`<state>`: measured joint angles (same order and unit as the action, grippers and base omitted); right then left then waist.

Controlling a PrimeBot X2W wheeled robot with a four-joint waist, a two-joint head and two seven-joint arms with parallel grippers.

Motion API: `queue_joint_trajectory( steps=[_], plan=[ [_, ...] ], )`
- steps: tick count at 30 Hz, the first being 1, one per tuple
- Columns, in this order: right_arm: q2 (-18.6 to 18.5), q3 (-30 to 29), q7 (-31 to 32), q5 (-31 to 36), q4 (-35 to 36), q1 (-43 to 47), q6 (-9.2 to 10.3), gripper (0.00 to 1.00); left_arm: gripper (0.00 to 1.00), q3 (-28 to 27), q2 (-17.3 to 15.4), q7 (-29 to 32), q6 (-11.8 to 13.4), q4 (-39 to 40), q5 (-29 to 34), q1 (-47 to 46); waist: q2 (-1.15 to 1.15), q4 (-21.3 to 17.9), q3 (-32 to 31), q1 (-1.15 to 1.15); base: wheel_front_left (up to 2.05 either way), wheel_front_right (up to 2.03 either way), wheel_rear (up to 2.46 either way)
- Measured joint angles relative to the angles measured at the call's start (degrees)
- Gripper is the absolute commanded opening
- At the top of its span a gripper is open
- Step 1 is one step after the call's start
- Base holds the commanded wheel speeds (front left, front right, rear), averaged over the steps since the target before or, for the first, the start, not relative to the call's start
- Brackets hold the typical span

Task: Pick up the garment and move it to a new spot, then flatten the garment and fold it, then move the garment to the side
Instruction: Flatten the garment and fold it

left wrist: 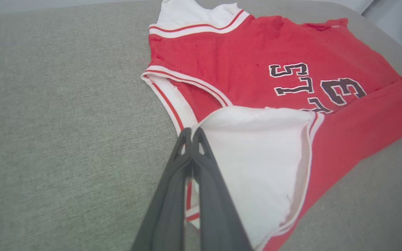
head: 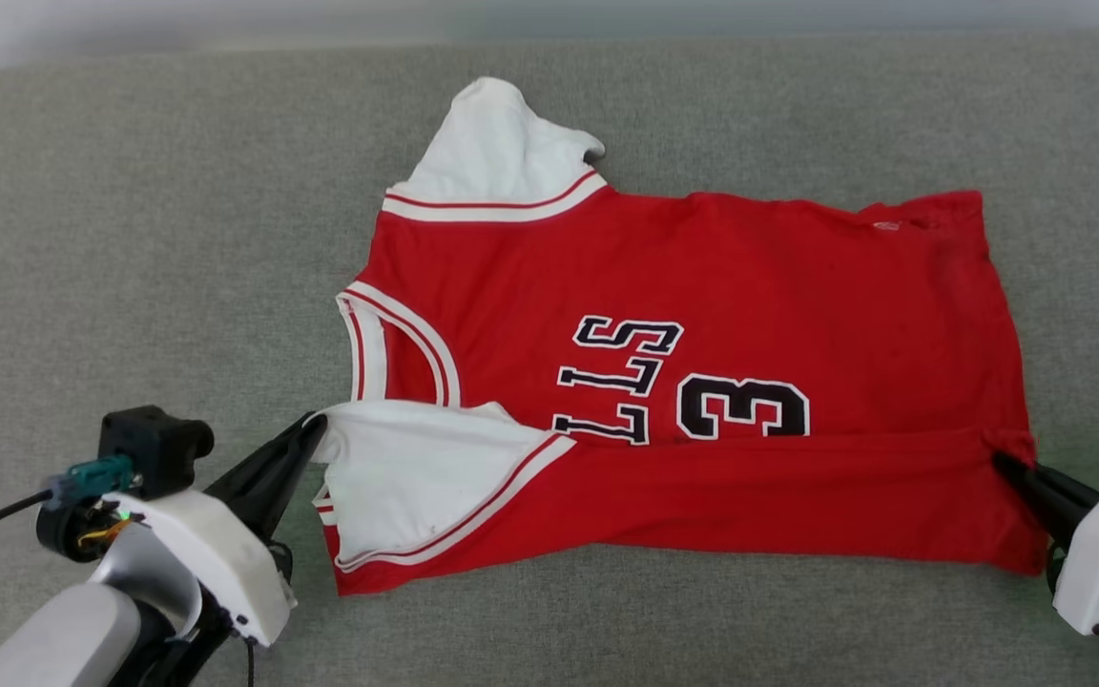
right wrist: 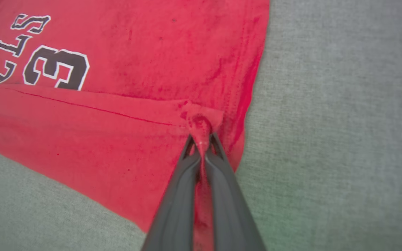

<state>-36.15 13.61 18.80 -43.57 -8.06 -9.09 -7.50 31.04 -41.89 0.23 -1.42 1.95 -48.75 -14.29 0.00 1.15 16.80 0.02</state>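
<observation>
Left claw (head: 316,425) pinches the garment (head: 702,277) by its white sleeve (head: 416,477); right claw (head: 1003,461) pinches the red hem (head: 1012,382); grey cushion (head: 130,239) beneath.

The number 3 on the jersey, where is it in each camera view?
Head view: on the jersey, the 3 sits right of centre, just above the fold.
Left wrist view: upper right.
Right wrist view: upper left.
Shared landmark: the black lettering beside it.
</observation>
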Motion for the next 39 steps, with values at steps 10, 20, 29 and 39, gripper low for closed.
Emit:
queue_joint_trajectory(
  steps=[10, 20, 29, 39],
  plan=[
    [2.4, 1.1, 1.5, 4.0, -3.5, -3.7, 0.00, 1.00, 1.00, 3.6, 5.9, 1.6, -1.9, -11.6, 0.0, -3.9, 0.00, 0.7, 1.9, 0.00, 0.00, 0.00, 0.00],
    [7.2, -2.8, 2.3, 4.6, -4.1, -1.0, 0.00, 1.00, 1.00, 2.3, 8.7, -1.5, 0.9, -15.4, -2.2, -1.1, 0.00, 1.0, -3.7, -0.01, 0.00, 0.00, 0.00],
    [13.9, -11.6, 6.9, 12.6, 1.2, 6.7, 0.00, 1.00, 1.00, 0.7, 7.0, -0.9, 6.9, -7.9, -5.4, 8.0, 0.00, 0.4, -9.1, -0.02, 0.00, 0.00, 0.00],
    [22.7, -19.3, 14.1, 17.0, 8.3, 12.1, 0.01, 1.00, 1.00, 1.4, 5.5, 3.0, 12.1, 1.3, -6.9, 13.6, 0.00, -0.9, -7.8, -0.02, 0.00, 0.00, 0.00]
  ],
)
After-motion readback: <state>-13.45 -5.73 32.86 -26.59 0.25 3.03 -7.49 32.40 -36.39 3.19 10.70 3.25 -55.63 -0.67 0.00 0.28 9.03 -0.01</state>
